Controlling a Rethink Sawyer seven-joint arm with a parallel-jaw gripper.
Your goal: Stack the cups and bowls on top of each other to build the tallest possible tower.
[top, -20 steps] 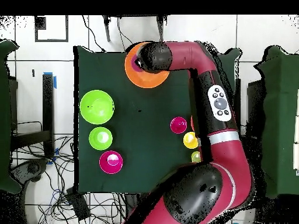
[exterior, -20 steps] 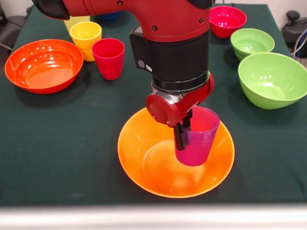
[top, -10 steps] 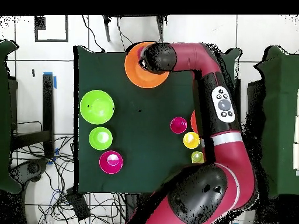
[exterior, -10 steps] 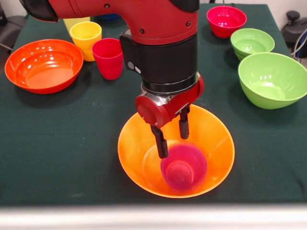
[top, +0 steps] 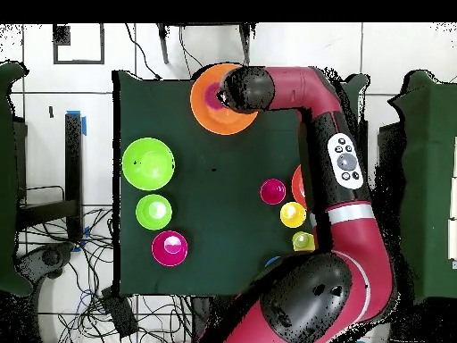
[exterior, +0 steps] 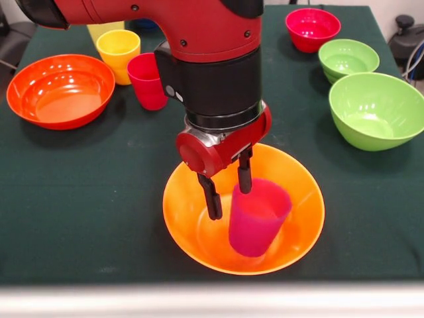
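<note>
The purple ribbed cup (exterior: pixel 257 217) stands mouth up, leaning a little, inside the large yellow-orange bowl (exterior: pixel 187 228) near the table's front edge. My gripper (exterior: pixel 228 190) hangs open just up and left of the cup. One fingertip is close to the cup's rim and the fingers hold nothing. In the overhead view the cup (top: pixel 212 96) shows in the bowl (top: pixel 207 123), with the gripper hidden under the wrist. The red-pink cup (exterior: pixel 147 81), yellow-orange cup (exterior: pixel 118 53) and pale yellow cup (exterior: pixel 105 28) stand at the back left. The small green bowl (exterior: pixel 348 58) sits at the right.
A wide orange-red bowl (exterior: pixel 59 89) lies at the left. A large green bowl (exterior: pixel 376 109) sits at the right and a red-pink bowl (exterior: pixel 313 28) at the back right. A blue bowl (exterior: pixel 150 23) peeks out behind my arm.
My gripper let go of the purple cup. The cup dropped into the bowl, wobbled and now stands there. The gripper shifted left in the front view.
</note>
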